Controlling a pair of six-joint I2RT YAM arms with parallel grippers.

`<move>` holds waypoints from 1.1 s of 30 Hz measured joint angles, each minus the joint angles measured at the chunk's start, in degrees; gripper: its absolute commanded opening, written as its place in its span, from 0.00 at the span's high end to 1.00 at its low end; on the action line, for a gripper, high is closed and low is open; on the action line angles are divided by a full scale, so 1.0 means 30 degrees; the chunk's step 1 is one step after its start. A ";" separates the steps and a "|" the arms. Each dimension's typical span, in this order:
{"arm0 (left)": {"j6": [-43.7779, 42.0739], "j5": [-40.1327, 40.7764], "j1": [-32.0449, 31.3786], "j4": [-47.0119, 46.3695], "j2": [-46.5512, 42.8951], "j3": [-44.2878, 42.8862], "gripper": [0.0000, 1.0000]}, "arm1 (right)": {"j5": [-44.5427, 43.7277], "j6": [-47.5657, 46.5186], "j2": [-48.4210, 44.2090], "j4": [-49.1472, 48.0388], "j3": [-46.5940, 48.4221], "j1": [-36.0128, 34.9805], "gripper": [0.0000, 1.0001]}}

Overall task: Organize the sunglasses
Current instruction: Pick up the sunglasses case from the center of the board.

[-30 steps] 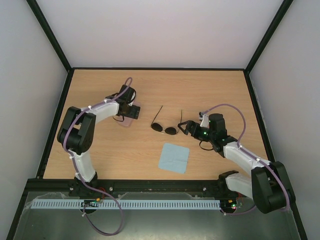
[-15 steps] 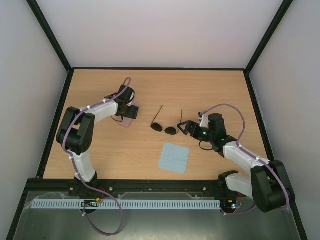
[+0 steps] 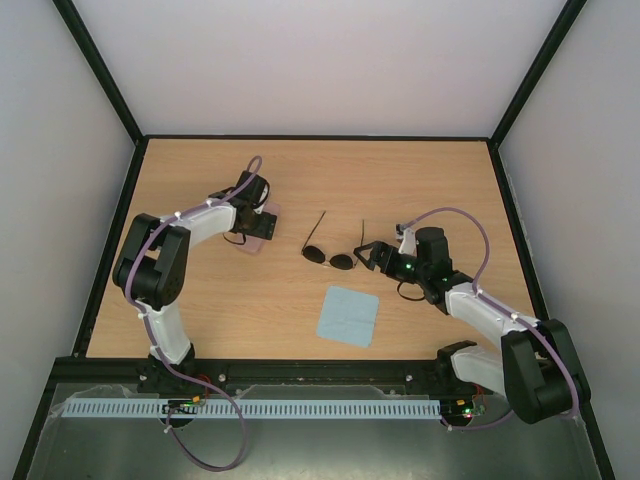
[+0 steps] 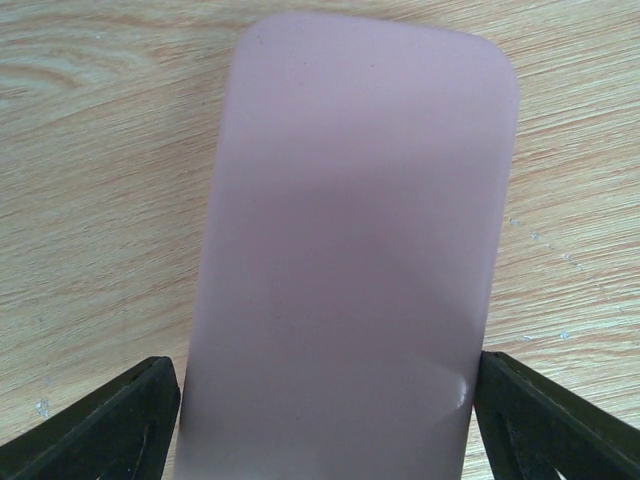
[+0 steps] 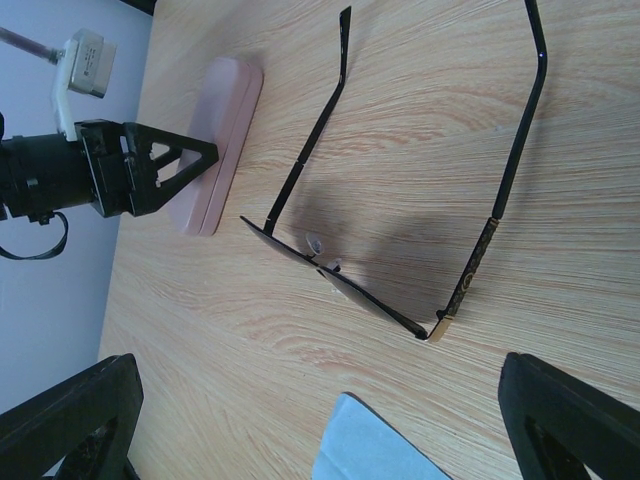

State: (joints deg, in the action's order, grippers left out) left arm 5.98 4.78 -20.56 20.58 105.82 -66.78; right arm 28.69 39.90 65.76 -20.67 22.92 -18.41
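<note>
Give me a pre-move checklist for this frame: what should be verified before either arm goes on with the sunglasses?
1. Right gripper open: ok, its fingers are spread wide.
2. Sunglasses between the right fingers: not ok, they lie ahead of the fingertips, untouched.
3. Temple arms folded: not ok, both stick straight out.
4. Pink case open to receive them: not ok, it lies shut on the table.
5. Left gripper holding the case: cannot tell, its fingers flank both long sides but contact is unclear.
6. Blue cloth clear of the sunglasses: ok, it lies apart, nearer the arm bases.
</note>
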 measured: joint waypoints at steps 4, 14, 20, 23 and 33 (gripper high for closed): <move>0.0007 -0.0015 0.0000 0.0000 0.0000 0.0000 0.17 | 0.0000 0.0000 0.0015 -0.0066 0.0000 -0.0029 0.01; 0.0007 0.0015 0.0000 0.0007 0.0015 0.0000 0.15 | 0.0000 0.0000 0.0124 -0.0087 0.0000 -0.0109 0.01; 0.0015 0.0022 0.0000 -0.0007 0.0015 0.0000 0.17 | 0.0000 0.0000 0.0124 -0.0087 0.0000 -0.0124 0.01; 0.0015 0.0058 0.0000 -0.0007 0.0029 0.0007 0.16 | 0.0000 0.0000 0.0124 -0.0087 0.0000 -0.0124 0.02; 0.0044 0.0138 0.0000 -0.0007 0.0444 0.0007 0.23 | 0.0000 0.0000 0.0124 -0.0087 -0.0007 -0.0124 0.01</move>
State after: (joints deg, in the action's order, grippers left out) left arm 6.11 5.19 -20.56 20.56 107.15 -66.76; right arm 28.69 39.90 66.13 -20.93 22.90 -18.79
